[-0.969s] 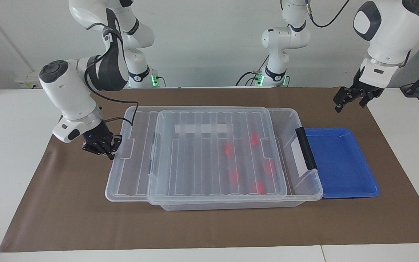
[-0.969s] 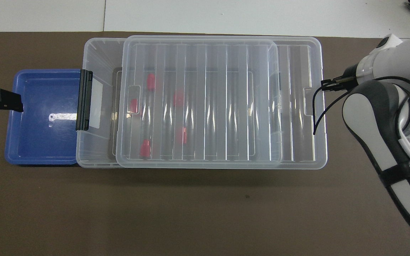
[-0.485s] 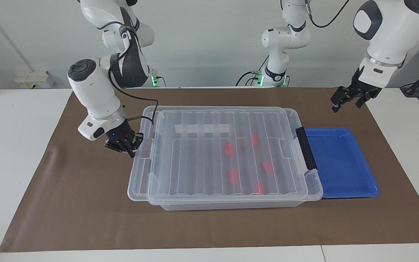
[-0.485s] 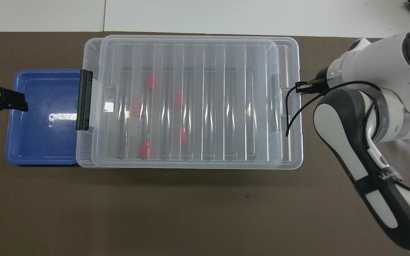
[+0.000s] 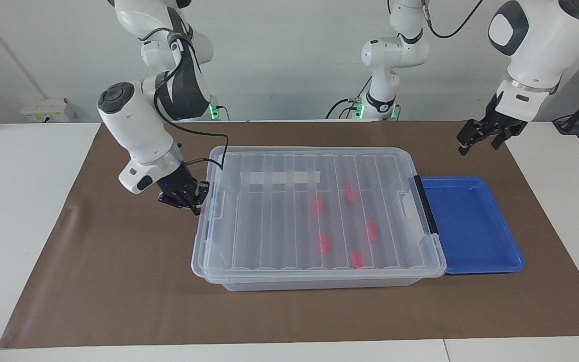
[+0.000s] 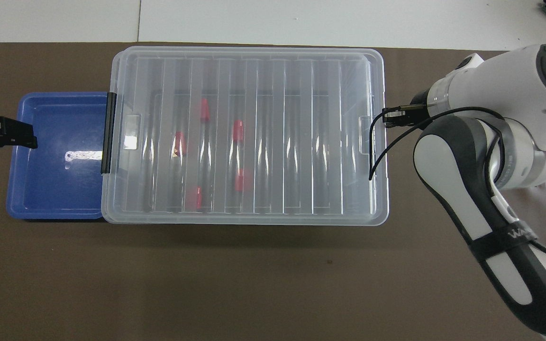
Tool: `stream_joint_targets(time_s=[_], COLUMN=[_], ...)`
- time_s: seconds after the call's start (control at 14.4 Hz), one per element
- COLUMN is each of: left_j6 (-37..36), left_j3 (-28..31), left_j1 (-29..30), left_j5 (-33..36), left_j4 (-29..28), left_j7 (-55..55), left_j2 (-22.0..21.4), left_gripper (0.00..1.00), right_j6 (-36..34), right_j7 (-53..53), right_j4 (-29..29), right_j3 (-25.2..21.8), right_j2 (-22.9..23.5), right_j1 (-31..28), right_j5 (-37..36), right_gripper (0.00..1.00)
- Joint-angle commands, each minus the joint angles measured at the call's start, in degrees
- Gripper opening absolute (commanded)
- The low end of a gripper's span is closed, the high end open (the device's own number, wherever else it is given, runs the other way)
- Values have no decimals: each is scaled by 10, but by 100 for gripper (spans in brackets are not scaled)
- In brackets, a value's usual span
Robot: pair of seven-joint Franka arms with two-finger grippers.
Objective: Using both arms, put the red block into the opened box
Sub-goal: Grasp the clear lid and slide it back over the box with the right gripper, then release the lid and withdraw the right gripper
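**benchrat:** Facing view, starting at the right arm's end of the box (image 5: pixel 319 281): the right gripper (image 5: pixel 195 200) is down low, right against that end of the lid (image 5: pixel 269 226), by the little handle tab. Fingertips are pinched together with nothing between them as far as I can see, so it's touching the lid, not gripping it.

**mo_k:** And is the lid actually on?

**benchrat:** Yep, it sits flat on the box and covers the whole opening, edges lined up all round. It's ribbed and see-through, so you can look straight in.

**mo_k:** Where are the reds, then?

**benchrat:** All five red blocks (image 5: pixel 324 243) are inside the box, lying on its floor under the lid. They're scattered loosely in the half toward the left arm's end, none touching each other. There's a white label strip (image 5: pixel 279 177) on the box wall nearer the robots.

**mo_k:** What's at the left arm's end?

**benchrat:** The black clip (image 5: pixel 422 203) sits on that end of the box. A blue tray (image 5: pixel 475 226) is butted right up against it, with its edge tucked under the box rim, and it's got nothing in it.

**mo_k:** Left gripper?

**benchrat:** The left gripper (image 5: pixel 478 137) hangs idle in the air, well clear of the box. From overhead it's over the tray's rim that's farthest from the box. Fingers are spread wide and holding nothing. Everything sits on the brown mat (image 5: pixel 118 281).
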Motion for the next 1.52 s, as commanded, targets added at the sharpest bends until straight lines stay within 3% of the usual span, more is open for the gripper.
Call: stream_joint_targets(time_s=[0.0,0.21,0.28,0.35,0.55,0.69,1.04,1.45], left_j6=[-10,-10,-10,-10,-10,-10,-10,-10], left_j3=[3,3,3,3,2,2,2,2], left_j1=[-2,-2,-3,-3,-3,-3,-3,-3], left_j5=[-9,-9,-9,-9,-9,-9,-9,-9], left_j4=[-3,-3,-3,-3,-3,-3,-3,-4], left_j7=[1,0,0,0,0,0,0,0], left_j2=[-9,-9,-9,-10,-9,-9,-9,-10], left_gripper=[100,100,100,100,100,100,100,100], right_j6=[9,3,1,2,-3,-44,-194,-328], right_j7=[4,6,10,12,78,131,126,98], right_j4=[-2,0,2,2,11,11,11,54], right_j3=[4,3,1,-2,-4,-4,-3,-4], right_j2=[1,2,2,0,-17,-41,-130,-156], right_j1=[-2,-6,-7,-8,-17,-18,-68,-82], right_j5=[15,11,5,-1,-140,-180,-173,-152], right_gripper=[0,0,20,99,100,100,100,100])
